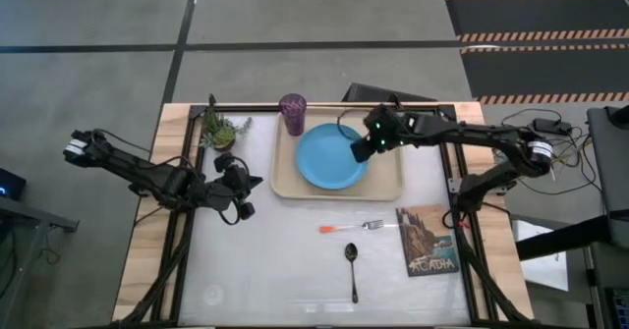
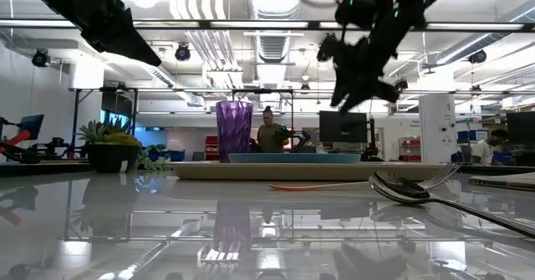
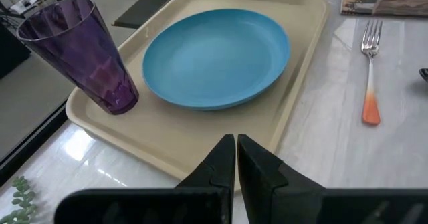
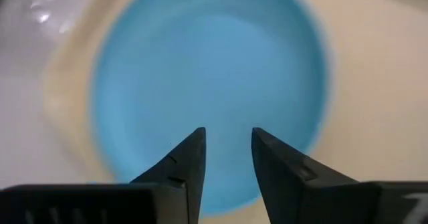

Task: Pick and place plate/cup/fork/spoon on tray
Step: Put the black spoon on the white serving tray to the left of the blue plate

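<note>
A: Spoon [image 2: 401,188] sits closest to the low camera, bowl forward on the bare table [image 1: 285,270], with the fork [image 2: 318,185] just beyond it. Neither is on the tray [image 1: 388,187].

B: Noted. Plate [image 1: 331,156] lies flat on the tray; cup [image 1: 293,113] stands upright at the tray's far left corner. My judgement: cutlery is the remaining step.

A: Right gripper [image 4: 227,150] hangs over the plate's right edge, fingers parted, holding nothing. Left gripper [image 3: 236,150] waits left of the tray, fingers pressed together, empty.

B: Next move calls for a low pinch on a thin handle, probably the fork's orange one.

A: Only the low view shows the right gripper's height, well clear of the plate. High and left wrist views show the fork and spoon apart.
</note>
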`<action>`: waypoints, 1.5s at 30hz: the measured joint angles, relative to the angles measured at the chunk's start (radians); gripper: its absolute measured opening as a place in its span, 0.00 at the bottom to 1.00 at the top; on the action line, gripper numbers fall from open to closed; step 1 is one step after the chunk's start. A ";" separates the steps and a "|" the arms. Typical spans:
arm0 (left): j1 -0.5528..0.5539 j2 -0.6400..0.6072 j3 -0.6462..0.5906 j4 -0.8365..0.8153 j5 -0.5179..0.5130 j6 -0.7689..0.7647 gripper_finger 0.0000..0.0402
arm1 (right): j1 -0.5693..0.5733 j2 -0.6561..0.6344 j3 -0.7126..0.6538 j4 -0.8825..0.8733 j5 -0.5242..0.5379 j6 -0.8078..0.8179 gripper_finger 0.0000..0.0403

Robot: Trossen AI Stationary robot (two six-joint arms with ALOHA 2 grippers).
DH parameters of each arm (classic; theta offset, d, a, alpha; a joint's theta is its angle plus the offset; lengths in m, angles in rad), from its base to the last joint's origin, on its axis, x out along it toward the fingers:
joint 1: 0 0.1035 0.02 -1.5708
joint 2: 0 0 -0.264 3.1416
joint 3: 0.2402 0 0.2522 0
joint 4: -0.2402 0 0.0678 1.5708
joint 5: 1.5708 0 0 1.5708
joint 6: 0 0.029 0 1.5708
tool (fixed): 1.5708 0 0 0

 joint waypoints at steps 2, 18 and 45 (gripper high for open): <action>0.000 0.000 0.000 0.000 0.000 0.001 0.00 | 0.069 -0.029 0.007 -0.004 -0.001 0.046 0.26; 0.000 -0.002 0.003 0.049 -0.099 0.159 0.00 | 0.607 0.055 0.142 -0.013 0.026 0.482 0.17; 0.000 0.000 -0.001 0.250 -0.125 0.385 0.00 | 0.896 0.541 0.420 -0.268 -0.076 0.985 0.19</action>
